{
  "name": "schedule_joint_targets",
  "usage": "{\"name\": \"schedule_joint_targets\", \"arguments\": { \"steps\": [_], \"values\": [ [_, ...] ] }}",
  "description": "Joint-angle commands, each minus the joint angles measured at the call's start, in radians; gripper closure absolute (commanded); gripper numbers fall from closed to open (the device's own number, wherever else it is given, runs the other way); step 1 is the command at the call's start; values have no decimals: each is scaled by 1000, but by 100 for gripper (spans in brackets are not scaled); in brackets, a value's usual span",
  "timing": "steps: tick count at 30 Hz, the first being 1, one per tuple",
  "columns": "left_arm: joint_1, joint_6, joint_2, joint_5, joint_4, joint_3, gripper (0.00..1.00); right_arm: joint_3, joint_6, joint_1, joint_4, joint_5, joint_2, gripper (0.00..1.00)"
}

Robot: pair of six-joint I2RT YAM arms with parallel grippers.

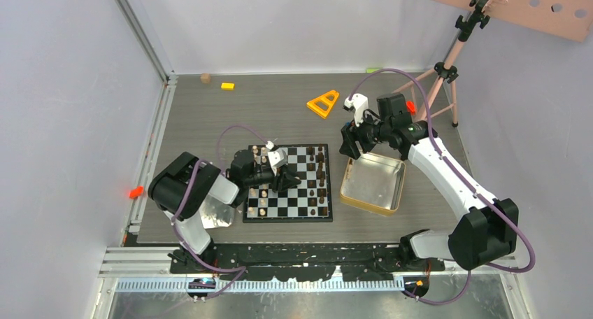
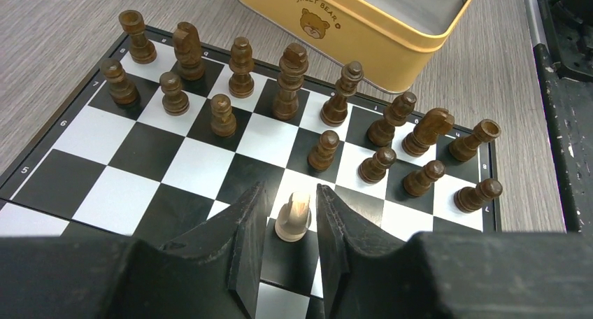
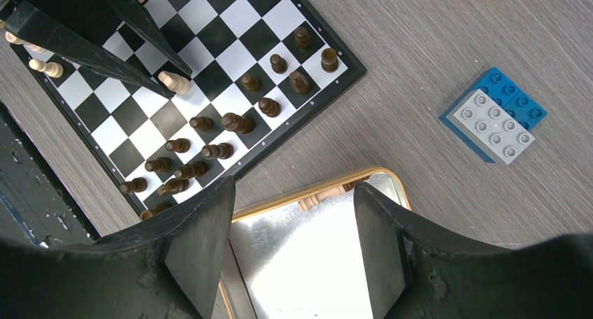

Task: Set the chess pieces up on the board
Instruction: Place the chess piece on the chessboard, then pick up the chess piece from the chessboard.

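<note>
The left gripper reached low over the board, its two black fingers narrowly parted on either side of a single light tan knight. The knight stood upright on a dark square, with a sliver of board showing between it and each finger, so nothing was clamped. Beyond it, the dark brown pieces stood in two ranks along the board edge nearest the gold-rimmed tin, the taller figures behind and pawns in front. More light pieces stood along the opposite edge of the board, by the left arm.

The right gripper hung over the tin just beside the board, jaws spread wide with nothing between them. Inside the tin, a few tan figures lay on their sides against the far rim; how many could not be told.

A blue-and-grey toy brick lay on the grey table to one side of the tin. An orange triangle and a small yellow block sat well apart toward the back wall.
</note>
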Motion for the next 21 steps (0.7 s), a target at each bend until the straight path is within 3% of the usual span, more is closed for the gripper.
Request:
{"name": "schedule_joint_targets", "arguments": {
  "steps": [1,21],
  "values": [
    [-3,33,-44,-8,46,8,67,7,-7,-2,25,-15,-2,31],
    [-17,82,-95,-21,-125,52,79,4,-15,-3,16,-10,-5,32]
  ]
}}
